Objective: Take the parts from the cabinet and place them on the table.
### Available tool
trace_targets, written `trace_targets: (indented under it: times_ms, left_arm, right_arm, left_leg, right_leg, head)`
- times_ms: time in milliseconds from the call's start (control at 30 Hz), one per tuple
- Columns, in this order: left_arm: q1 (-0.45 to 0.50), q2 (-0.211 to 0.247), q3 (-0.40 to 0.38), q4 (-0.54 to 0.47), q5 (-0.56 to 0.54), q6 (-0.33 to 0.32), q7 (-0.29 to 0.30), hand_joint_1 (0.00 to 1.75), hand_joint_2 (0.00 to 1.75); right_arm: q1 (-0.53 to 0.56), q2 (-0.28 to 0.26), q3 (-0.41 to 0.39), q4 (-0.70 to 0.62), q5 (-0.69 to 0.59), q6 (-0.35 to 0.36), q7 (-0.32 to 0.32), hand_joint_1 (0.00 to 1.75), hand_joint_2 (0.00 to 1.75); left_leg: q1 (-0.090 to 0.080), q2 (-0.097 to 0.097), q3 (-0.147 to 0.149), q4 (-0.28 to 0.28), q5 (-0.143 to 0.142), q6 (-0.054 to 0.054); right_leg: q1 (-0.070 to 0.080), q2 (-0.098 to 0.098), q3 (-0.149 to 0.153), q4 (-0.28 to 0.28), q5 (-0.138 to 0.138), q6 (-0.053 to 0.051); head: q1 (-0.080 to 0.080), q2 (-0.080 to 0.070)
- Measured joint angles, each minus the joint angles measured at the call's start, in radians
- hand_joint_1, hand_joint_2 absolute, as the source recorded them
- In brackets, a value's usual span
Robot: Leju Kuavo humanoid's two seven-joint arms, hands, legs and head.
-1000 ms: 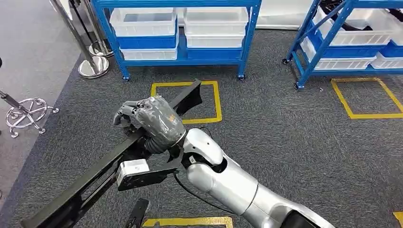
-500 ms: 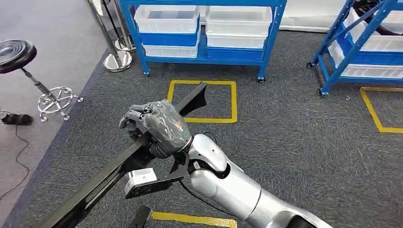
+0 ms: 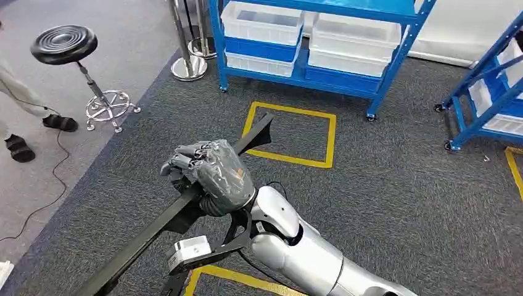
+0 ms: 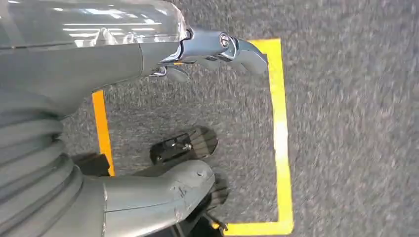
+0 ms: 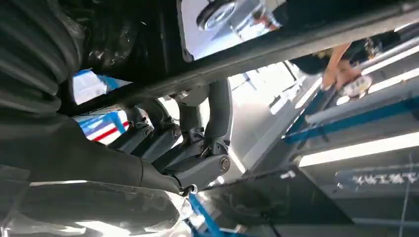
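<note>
My right hand (image 3: 211,172) grips a long black part (image 3: 147,237) around its middle, over the grey carpet. The part runs slantwise, from its flared end (image 3: 258,129) above a yellow floor square down to the picture's lower left. In the right wrist view the black part (image 5: 296,42) crosses as a dark bar, and the hand's fingers (image 5: 197,165) curl around it. My left hand (image 4: 123,64) hangs over the carpet with its thumb (image 4: 158,197) and fingers (image 4: 222,47) apart and nothing in it.
A blue cabinet (image 3: 395,68) with white bins (image 3: 354,37) stands ahead, a second blue rack (image 3: 484,92) at right. A black stool (image 3: 65,44) and stanchion bases (image 3: 188,68) stand at left. A person's legs (image 3: 18,92) and a floor cable (image 3: 43,203) are at far left. Yellow tape squares (image 3: 290,157) mark the floor.
The whole picture has shifted as the camera turned left: the cabinet slid right, and the stool and a person's legs came into view. My right hand keeps its hold on the black part.
</note>
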Motion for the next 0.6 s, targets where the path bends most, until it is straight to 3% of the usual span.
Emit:
trace_targets:
  times_ms: [33,67,133,167,200,233,333,367,400,433,467,500,533,567,600]
  left_arm:
    - [0.002,0.002,0.0,0.0,0.0,0.0,0.0,0.0,1.75]
    - [0.004,0.003,0.0,0.0,0.0,0.0,0.0,0.0,1.75]
    - [0.005,0.004,-0.001,0.0,0.003,0.001,0.0,0.0,1.75]
    - [0.004,0.004,-0.001,0.0,0.004,0.003,0.0,0.0,1.75]
    - [0.004,0.004,-0.001,0.0,0.005,0.004,0.0,0.0,1.75]
    - [0.002,0.005,-0.001,0.0,0.005,0.005,0.0,0.0,1.75]
    - [0.009,0.007,-0.001,0.0,0.006,0.01,-0.002,0.0,1.75]
    - [0.011,0.015,-0.001,0.0,0.007,0.012,-0.001,0.0,1.75]
    - [0.013,0.013,-0.001,0.0,0.007,0.012,-0.002,0.0,1.75]
    - [0.012,0.013,-0.001,0.0,0.011,0.012,-0.001,0.0,1.75]
    - [0.011,0.014,-0.001,0.0,0.015,0.01,0.0,0.0,1.75]
    - [0.011,0.014,-0.001,0.0,0.019,0.004,0.002,0.0,1.75]
    - [0.013,0.013,-0.001,0.0,0.025,-0.003,0.005,0.0,1.75]
    - [0.017,0.014,-0.001,0.0,0.025,-0.008,0.007,0.0,1.75]
    - [0.02,0.014,-0.001,0.0,0.026,-0.012,0.01,0.0,1.75]
  right_arm:
    - [0.008,-0.005,0.0,0.0,0.0,0.0,0.0,1.75,1.75]
    - [0.013,-0.008,0.0,0.0,0.001,0.0,0.0,1.75,1.75]
    - [0.015,-0.01,-0.001,-0.002,0.003,0.0,0.0,1.75,1.75]
    - [0.015,-0.011,-0.002,-0.005,0.003,0.0,0.0,1.75,1.75]
    - [0.015,-0.011,-0.002,-0.006,0.003,0.0,-0.001,1.75,1.75]
    - [0.016,-0.012,-0.002,-0.01,0.004,0.0,-0.002,1.75,1.75]
    - [0.019,-0.015,-0.003,-0.014,0.005,0.001,-0.002,1.75,1.75]
    - [0.018,-0.015,-0.003,-0.018,0.007,0.001,-0.002,1.75,1.75]
    - [0.019,-0.015,-0.003,-0.018,0.007,0.001,-0.002,1.75,1.75]
    - [0.018,-0.015,-0.003,-0.02,0.007,0.002,-0.003,1.75,1.75]
    - [0.019,-0.016,-0.003,-0.021,0.007,0.002,-0.003,1.75,1.75]
    - [0.023,-0.018,-0.003,-0.021,0.007,0.002,-0.003,1.75,1.75]
    - [0.027,-0.019,-0.003,-0.021,0.007,0.002,-0.003,1.75,1.75]
    - [0.029,-0.019,-0.003,-0.021,0.007,0.002,-0.003,1.75,1.75]
    - [0.03,-0.019,-0.003,-0.021,0.007,0.002,-0.003,1.75,1.75]
  left_leg:
    - [0.0,-0.016,-0.002,0.002,0.001,0.0]
    - [0.0,-0.028,-0.003,0.004,0.001,0.0]
    - [0.0,-0.055,-0.004,0.013,-0.001,-0.002]
    - [0.0,-0.068,-0.005,0.019,-0.004,-0.006]
    - [0.003,-0.075,-0.012,0.024,-0.006,-0.009]
    - [-0.003,-0.089,-0.022,0.037,-0.007,-0.015]
    - [0.008,-0.118,-0.032,0.027,0.003,-0.037]
    - [0.009,-0.114,-0.037,0.032,-0.001,-0.04]
    - [0.001,-0.058,-0.044,0.052,-0.016,-0.046]
    - [0.003,-0.022,-0.067,0.103,-0.047,-0.054]
    - [0.007,-0.005,-0.101,0.175,-0.084,-0.059]
    - [0.01,0.004,-0.141,0.258,-0.119,-0.064]
    - [0.011,0.007,-0.165,0.31,-0.133,-0.067]
    - [0.014,0.008,-0.169,0.319,-0.126,-0.068]
    - [0.014,0.01,-0.147,0.279,-0.098,-0.068]
  right_leg:
    - [0.0,0.001,-0.028,0.051,-0.007,0.001]
    - [0.0,0.001,-0.026,0.045,0.011,0.001]
    - [-0.003,0.009,0.033,-0.079,0.097,-0.003]
    - [-0.005,0.032,0.074,-0.165,0.141,-0.006]
    - [-0.009,0.083,0.098,-0.212,0.135,-0.012]
    - [-0.013,0.091,0.098,-0.232,0.137,-0.008]
    - [-0.003,0.064,0.096,-0.228,0.141,-0.02]
    - [-0.014,0.046,0.101,-0.24,0.147,-0.031]
    - [-0.013,0.036,0.105,-0.245,0.149,-0.033]
    - [-0.012,0.024,0.106,-0.247,0.149,-0.038]
    - [-0.009,0.009,0.106,-0.247,0.148,-0.04]
    - [-0.008,-0.008,0.106,-0.247,0.146,-0.042]
    - [-0.007,-0.022,0.106,-0.246,0.145,-0.042]
    - [-0.007,-0.035,0.106,-0.246,0.144,-0.042]
    - [-0.006,-0.047,0.107,-0.246,0.142,-0.04]
  head:
    - [0.0,0.0]
    - [0.0,0.0]
    - [0.0,0.0]
    - [0.0,0.0]
    - [0.0,0.0]
    - [0.0,0.0]
    - [0.0,0.0]
    - [0.0,0.0]
    - [-0.001,0.0]
    - [-0.003,0.0]
    - [-0.003,0.0]
    - [-0.003,0.0]
    - [-0.003,0.0]
    - [-0.003,0.0]
    - [-0.003,0.0]
